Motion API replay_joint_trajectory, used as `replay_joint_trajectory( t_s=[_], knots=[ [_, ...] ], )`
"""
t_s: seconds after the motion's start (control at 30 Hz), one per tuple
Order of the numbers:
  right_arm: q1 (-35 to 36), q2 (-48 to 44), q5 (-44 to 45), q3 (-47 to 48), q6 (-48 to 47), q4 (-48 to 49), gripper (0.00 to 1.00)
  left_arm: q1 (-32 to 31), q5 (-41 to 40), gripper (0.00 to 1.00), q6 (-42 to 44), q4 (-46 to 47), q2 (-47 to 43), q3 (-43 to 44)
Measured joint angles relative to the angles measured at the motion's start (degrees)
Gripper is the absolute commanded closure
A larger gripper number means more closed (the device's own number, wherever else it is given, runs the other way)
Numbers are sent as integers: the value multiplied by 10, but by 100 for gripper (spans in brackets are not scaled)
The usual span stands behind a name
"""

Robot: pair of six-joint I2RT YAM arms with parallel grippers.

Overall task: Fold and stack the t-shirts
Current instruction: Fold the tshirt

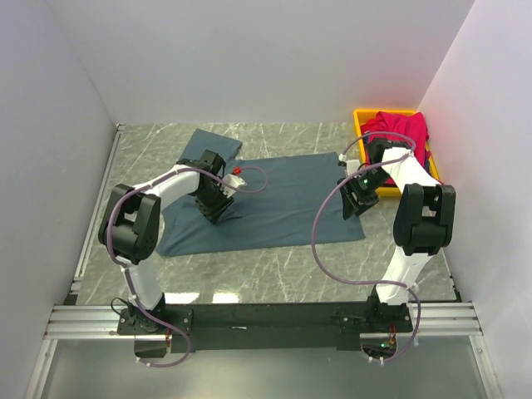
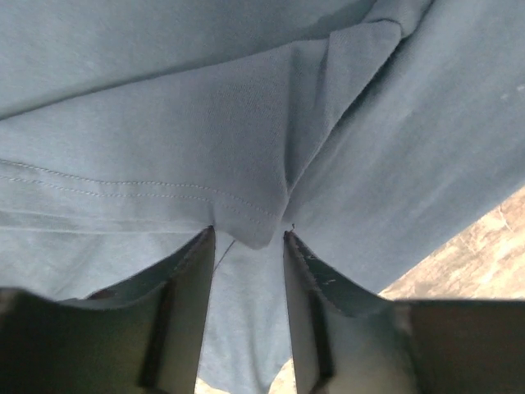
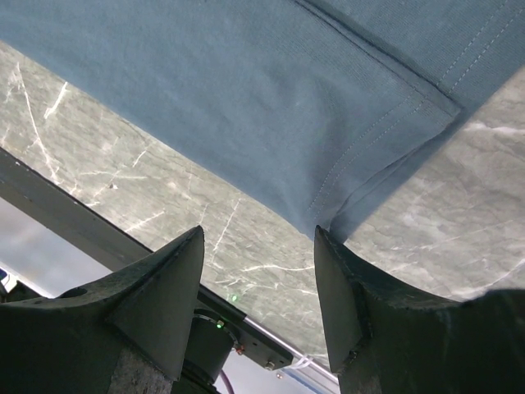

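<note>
Slate-blue shirt; crimson shirt, probably; yellow bin; grey-veined tabletop.

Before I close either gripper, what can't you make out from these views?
Red t-shirt: top view, bunched in the yellow bin, right arm covering part.
Left gripper: left wrist view, cloth puckers between the tips; gripped or only pressed, unclear.
Blue-grey t-shirt: top view, left arm hides its left middle.
</note>
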Motion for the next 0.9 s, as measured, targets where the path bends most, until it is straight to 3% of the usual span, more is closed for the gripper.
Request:
replay_joint_trajectory(
  t_s=[0.17,0.33,0.6,0.9],
  knots=[
    [-2,0,2,0,-1,0,37,-4,-8,84,-1,0,13,-1],
    [-9,0,2,-1,-4,1,37,-6,-15,99,2,-15,16,11],
    [-11,1,1,-10,-5,4,37,-10,-27,99,17,-43,83,163],
    [-12,1,1,-20,-7,4,37,-42,-56,96,31,-30,155,252]
  ],
)
